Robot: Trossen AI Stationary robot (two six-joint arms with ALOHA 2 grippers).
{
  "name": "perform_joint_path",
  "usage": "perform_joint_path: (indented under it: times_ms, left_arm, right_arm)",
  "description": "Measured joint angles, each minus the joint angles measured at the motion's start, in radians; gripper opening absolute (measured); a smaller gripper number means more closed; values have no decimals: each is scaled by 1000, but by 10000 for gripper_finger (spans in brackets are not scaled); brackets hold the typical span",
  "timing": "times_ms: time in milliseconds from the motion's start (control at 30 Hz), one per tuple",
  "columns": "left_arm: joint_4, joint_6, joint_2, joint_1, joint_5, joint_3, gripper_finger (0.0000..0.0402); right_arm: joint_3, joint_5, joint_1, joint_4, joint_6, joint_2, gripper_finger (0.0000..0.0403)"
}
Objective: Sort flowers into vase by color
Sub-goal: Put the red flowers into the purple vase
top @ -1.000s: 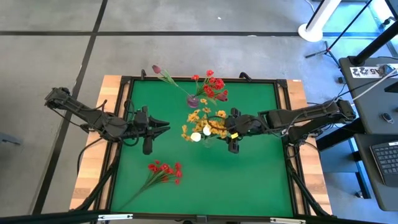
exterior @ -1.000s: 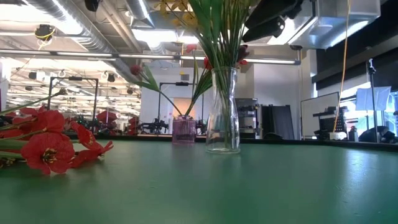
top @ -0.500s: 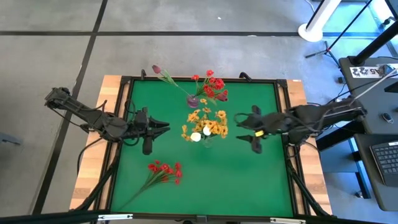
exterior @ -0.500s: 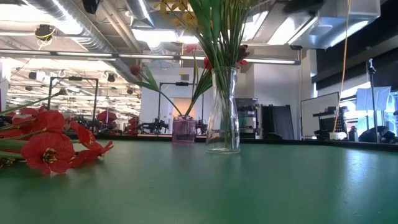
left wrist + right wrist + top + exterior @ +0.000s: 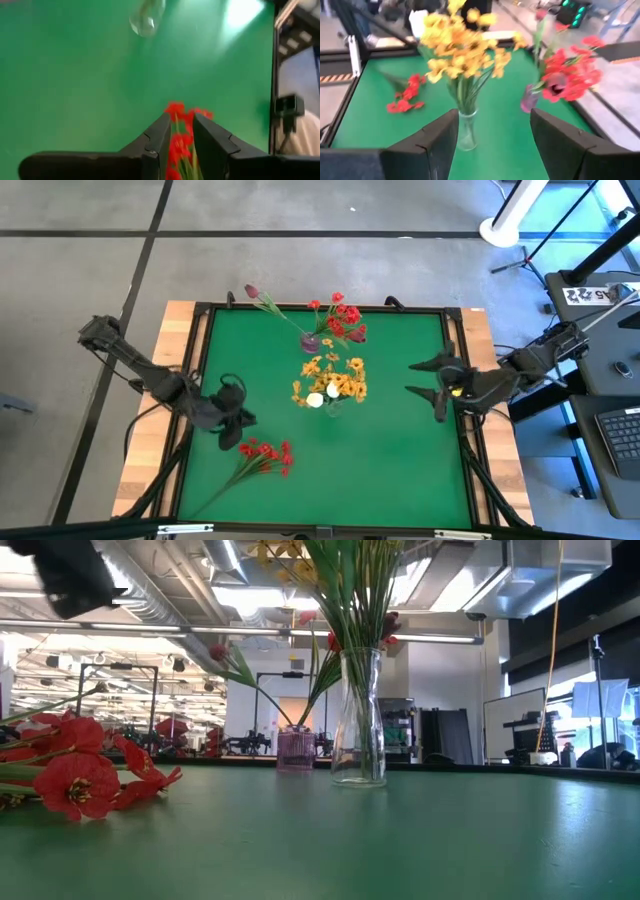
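Observation:
A loose bunch of red flowers [image 5: 265,452] lies flat on the green mat near the table's near-left part, with its stem running toward the near edge. My left gripper [image 5: 238,428] hovers just left of it, pointing down, open by a narrow gap [image 5: 182,132] with the red blooms [image 5: 182,142] showing through. A clear glass vase [image 5: 332,408] at mid-table holds yellow-orange clusters and white buds. A small purple vase [image 5: 310,342] behind it holds red flowers and maroon buds. My right gripper [image 5: 416,378] is partly open near the right edge, facing the vases [image 5: 466,130].
A black frame [image 5: 196,360] borders the green mat, with wooden table edges outside it. Open mat lies between the clear vase and the right gripper, and along the near side right of the red bunch. The low view shows the left gripper [image 5: 70,575] high above the mat.
My right gripper has drawn back from beside the clear vase toward the table's right edge. My left gripper stayed still at first, then swung toward the near edge and tipped downward, ending beside the loose red bunch. The flowers and vases have not moved.

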Motion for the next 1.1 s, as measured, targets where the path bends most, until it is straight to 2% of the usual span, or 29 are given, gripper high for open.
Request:
perform_joint_path:
  times_ms: [200, 367, 500, 667, 800, 967, 1100]
  left_arm:
    - [1, -187, 152, -103, 15, 0, 78]
    - [-1, -279, 251, -179, 98, 8, 78]
    - [-3, -328, 294, -226, 160, 59, 78]
    - [2, -343, 353, -274, 161, 113, 78]
    - [-30, -387, 429, -285, 283, 143, 78]
    - [-61, -385, 513, -285, 342, 154, 79]
    - [-60, -364, 573, -278, 435, 154, 101]
  right_arm:
    - [0, 46, 18, 4, 1, -18, 246]
    - [-10, 46, 18, 4, 4, -16, 246]
    - [-21, 45, 18, -9, 17, -16, 246]
    - [-22, 46, 15, -19, 22, -16, 246]
    - [-22, 46, 16, -24, 29, -16, 246]
    - [-22, 46, 16, -23, 30, -16, 246]
    - [-22, 47, 16, -23, 30, -15, 246]
